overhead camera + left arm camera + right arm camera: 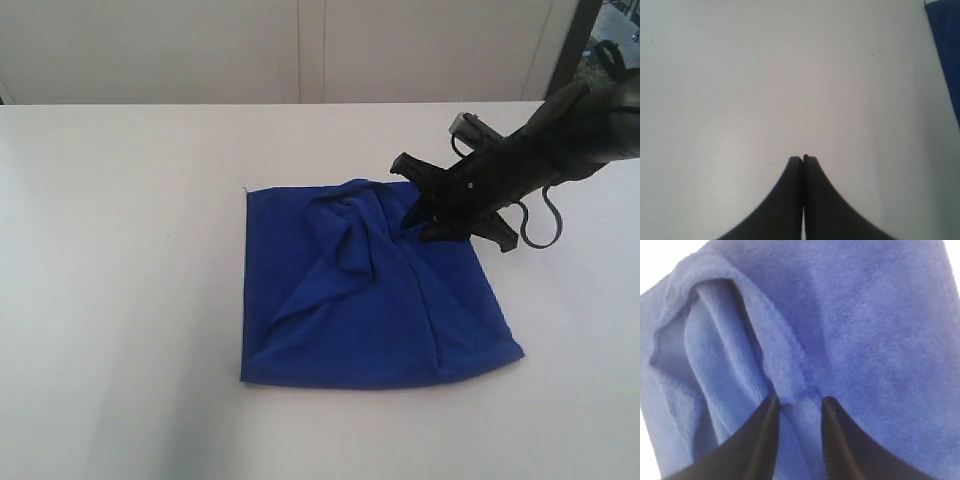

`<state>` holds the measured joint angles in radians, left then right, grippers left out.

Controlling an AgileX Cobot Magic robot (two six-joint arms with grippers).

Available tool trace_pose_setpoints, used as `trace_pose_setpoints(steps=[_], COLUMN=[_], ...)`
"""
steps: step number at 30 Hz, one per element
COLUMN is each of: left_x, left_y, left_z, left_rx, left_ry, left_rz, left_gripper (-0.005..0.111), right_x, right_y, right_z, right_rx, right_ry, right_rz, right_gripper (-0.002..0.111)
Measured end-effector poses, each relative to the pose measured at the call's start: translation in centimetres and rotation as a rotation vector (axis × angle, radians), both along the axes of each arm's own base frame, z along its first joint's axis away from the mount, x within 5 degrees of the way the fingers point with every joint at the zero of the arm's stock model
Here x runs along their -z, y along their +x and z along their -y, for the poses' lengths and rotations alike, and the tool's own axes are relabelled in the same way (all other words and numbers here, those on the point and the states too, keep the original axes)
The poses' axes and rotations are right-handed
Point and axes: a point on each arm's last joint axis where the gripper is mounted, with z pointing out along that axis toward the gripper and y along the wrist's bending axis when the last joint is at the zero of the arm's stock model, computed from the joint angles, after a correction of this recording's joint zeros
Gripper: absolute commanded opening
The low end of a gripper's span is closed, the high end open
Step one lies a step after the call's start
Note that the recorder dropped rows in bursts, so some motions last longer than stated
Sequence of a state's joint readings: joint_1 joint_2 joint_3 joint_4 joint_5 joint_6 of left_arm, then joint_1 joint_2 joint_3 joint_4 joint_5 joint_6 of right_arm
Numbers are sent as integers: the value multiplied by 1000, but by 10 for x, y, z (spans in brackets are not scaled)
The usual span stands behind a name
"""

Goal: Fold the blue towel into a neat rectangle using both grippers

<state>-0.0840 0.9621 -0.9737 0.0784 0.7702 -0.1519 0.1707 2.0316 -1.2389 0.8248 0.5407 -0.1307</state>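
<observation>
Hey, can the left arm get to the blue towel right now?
Probably yes: only bare table lies between the left gripper and the blue towel, though its jaws are shut and must open first.

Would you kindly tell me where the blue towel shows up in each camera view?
Exterior view: blue towel lies mid-table, rumpled, right gripper near its far edge.
Left wrist view: only a thin strip at the picture's border.
Right wrist view: it fills nearly the whole picture.
Shared landmark: the white table.
</observation>
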Motion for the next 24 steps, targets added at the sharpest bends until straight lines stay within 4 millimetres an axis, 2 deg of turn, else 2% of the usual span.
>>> trace_pose_setpoints(steps=[9,24], left_x=[0,0], left_y=[0,0], left_z=[0,0], left_rx=[0,0], left_ry=[0,0], left_rz=[0,0], left_gripper=[0,0], right_x=[18,14], right_y=[4,10], right_z=[-2,-7], right_rx=[76,63], right_ry=[48,118], right_rz=[-38,41], right_gripper=[29,29])
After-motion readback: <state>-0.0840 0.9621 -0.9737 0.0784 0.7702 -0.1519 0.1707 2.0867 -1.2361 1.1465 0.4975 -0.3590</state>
